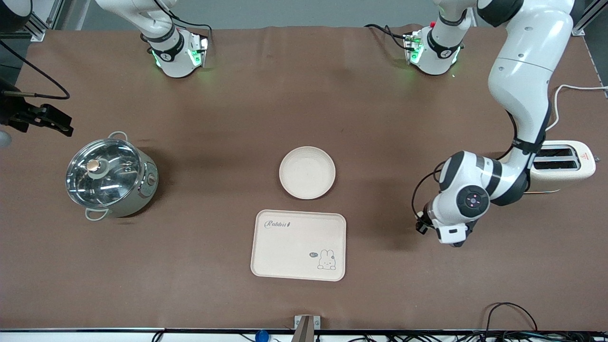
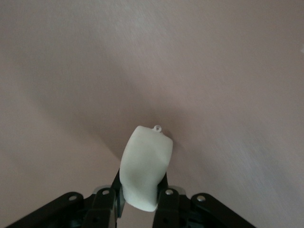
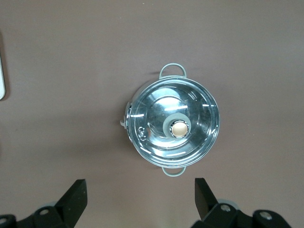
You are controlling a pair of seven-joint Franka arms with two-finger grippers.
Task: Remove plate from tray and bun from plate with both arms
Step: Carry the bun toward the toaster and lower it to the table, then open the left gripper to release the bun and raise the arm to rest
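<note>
Front view: the left gripper (image 1: 449, 235) is hidden under its own wrist, low over bare table (image 1: 304, 95) between the tray (image 1: 298, 245) and the toaster (image 1: 560, 164); its fingers and load cannot be made out from this camera. The right gripper is cut off at the frame edge above the pot (image 1: 111, 178); only a dark part of that arm shows there.

Left wrist view: the left gripper (image 2: 140, 194) is clamped on the bun (image 2: 145, 166), a pale rounded lump standing up between the two fingers (image 2: 167, 202), with only blurred table surface beneath it.

Right wrist view: the right gripper (image 3: 140, 194) has its fingers (image 3: 73, 197) spread wide apart with nothing between them, looking straight down on the pot (image 3: 173, 127) and its glass lid.

Count: one plate (image 1: 307, 172), one tray, one pot, one toaster, one bun, two arms.

The plate lies bare at mid-table, just beside the tray and farther from the front camera than it, the two apart. The pot stands toward the right arm's end, the toaster toward the left arm's end.

Pose: the left arm (image 1: 522, 85) rises from its base, folds down past the toaster, and turns its wrist toward the table. The right arm (image 1: 142, 19) leaves the frame near its base.
</note>
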